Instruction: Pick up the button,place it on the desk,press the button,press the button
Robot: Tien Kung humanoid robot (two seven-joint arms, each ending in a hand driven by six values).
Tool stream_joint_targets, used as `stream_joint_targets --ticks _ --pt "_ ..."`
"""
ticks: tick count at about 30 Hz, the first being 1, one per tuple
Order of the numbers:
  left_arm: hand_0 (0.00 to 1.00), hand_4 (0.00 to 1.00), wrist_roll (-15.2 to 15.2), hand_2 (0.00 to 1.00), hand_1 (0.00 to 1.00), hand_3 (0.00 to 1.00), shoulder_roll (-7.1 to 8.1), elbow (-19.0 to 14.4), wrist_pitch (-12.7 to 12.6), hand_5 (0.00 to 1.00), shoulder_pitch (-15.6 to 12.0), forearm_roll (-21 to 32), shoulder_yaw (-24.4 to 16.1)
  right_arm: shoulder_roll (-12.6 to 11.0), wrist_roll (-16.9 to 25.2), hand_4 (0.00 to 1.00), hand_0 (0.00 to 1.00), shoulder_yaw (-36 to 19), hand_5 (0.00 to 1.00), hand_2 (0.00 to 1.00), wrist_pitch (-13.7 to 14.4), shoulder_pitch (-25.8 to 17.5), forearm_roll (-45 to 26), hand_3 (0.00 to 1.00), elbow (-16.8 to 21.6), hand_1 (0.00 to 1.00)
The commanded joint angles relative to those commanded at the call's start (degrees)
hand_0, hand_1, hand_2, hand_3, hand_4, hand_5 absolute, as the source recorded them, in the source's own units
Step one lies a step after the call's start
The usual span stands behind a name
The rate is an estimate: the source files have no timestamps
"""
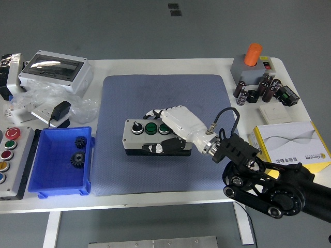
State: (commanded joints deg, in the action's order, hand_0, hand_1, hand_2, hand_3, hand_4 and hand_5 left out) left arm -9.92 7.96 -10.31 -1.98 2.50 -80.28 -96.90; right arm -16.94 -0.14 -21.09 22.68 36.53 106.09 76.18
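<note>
On the blue mat (129,98), robot hand (173,129) gripping button box (147,138)

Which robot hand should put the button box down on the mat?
The right hand. It already grips the button box over the blue mat, fingers wrapped around its right end. No left hand shows anywhere in the picture, so it would probably have farther to come.

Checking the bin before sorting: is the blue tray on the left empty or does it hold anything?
Not empty. The blue tray holds two small black gears, one near its far end and one closer to the middle.
</note>
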Motion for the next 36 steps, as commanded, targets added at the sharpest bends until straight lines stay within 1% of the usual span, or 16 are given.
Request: stream_joint_targets --ticks 2,5,8,9,11,16,20,21,26,27,28,32,33,36 --pt "0.632 0.651 0.0 0.558 0.631 0.64 -0.03 0.0 0.0 0.194 0.0 0.0 0.0 0.4 1.6 0.354 0.132 0.8 0.002 0.316 0.7 0.3 0.1 0.595 -1.1 0.298" --pt "0.632 0.652 -0.1 0.558 0.631 0.64 -0.08 0.0 0.0 0.195 0.0 0.0 0.0 1.2 2.3 0.35 0.13 1.6 0.002 0.316 1.7 0.4 0.4 0.59 -3.5 0.299" --pt "0.632 0.652 -0.2 0.558 0.631 0.64 -0.12 0.0 0.0 0.195 0.0 0.1 0.1 1.9 1.7 0.35 0.13 1.8 0.002 0.316 2.3 0.1 0.9 0.59 -5.8 0.299" --pt "0.632 0.653 -0.2 0.558 0.63 0.641 -0.14 0.0 0.0 0.199 0.0 0.0 0.0 2.1 1.3 0.327 0.147 1.7 0.002 0.318 2.5 -0.1 1.2 0.596 -6.5 0.314" --pt "0.632 0.653 -0.2 0.558 0.63 0.641 -0.16 0.0 -0.1 0.199 0.0 0.0 0.0 2.5 0.2 0.327 0.147 1.5 0.002 0.318 2.8 -0.5 1.8 0.596 -7.5 0.314" --pt "0.632 0.653 -0.2 0.558 0.63 0.642 -0.21 0.0 -0.1 0.2 -0.1 0.0 0.0 3.1 -1.6 0.332 0.152 0.7 0.002 0.318 3.1 -1.5 2.9 0.592 -8.3 0.325" --pt "0.632 0.653 -0.3 0.558 0.63 0.642 -0.21 0.0 -0.1 0.2 -0.1 0.0 -0.1 3.5 -2.2 0.332 0.152 0.3 0.002 0.318 3.2 -2.2 3.0 0.592 -8.5 0.325" --pt "0.632 0.653 -0.3 0.558 0.63 0.642 -0.2 0.0 -0.1 0.202 -0.1 -0.1 -0.1 3.6 -2.2 0.352 0.157 0.2 0.002 0.318 3.2 -2.4 2.9 0.586 -8.5 0.326" --pt "0.632 0.653 -0.4 0.558 0.63 0.642 -0.17 0.0 -0.1 0.202 -0.1 -0.2 -0.2 3.7 -1.7 0.352 0.157 0.4 0.002 0.318 3.4 -2.5 2.6 0.586 -9.0 0.326" --pt "0.632 0.652 -0.4 0.558 0.63 0.641 -0.17 0.0 -0.1 0.206 -0.1 -0.1 -0.2 3.6 -1.5 0.373 0.168 0.5 0.002 0.319 3.4 -2.5 2.5 0.582 -9.2 0.337" --pt "0.632 0.652 -0.4 0.558 0.63 0.641 -0.17 0.0 -0.1 0.206 -0.1 -0.2 -0.2 3.6 -1.4 0.373 0.168 0.5 0.002 0.319 3.3 -2.5 2.4 0.582 -9.3 0.337" --pt "0.632 0.652 -0.4 0.558 0.63 0.641 -0.18 0.0 -0.1 0.206 -0.1 -0.2 -0.2 3.4 -0.8 0.373 0.168 0.6 0.002 0.319 2.4 -2.1 3.0 0.582 -10.0 0.337" --pt "0.632 0.652 -0.4 0.558 0.63 0.641 -0.18 0.0 -0.1 0.205 -0.1 -0.2 -0.2 3.4 -0.7 0.394 0.195 0.6 0.002 0.359 2.2 -2.0 3.2 0.595 -10.2 0.374" --pt "0.632 0.652 -0.4 0.558 0.63 0.641 -0.18 0.0 -0.1 0.205 -0.1 -0.2 -0.2 3.3 -0.3 0.394 0.195 0.5 0.002 0.359 1.5 -1.7 4.2 0.595 -10.6 0.374"
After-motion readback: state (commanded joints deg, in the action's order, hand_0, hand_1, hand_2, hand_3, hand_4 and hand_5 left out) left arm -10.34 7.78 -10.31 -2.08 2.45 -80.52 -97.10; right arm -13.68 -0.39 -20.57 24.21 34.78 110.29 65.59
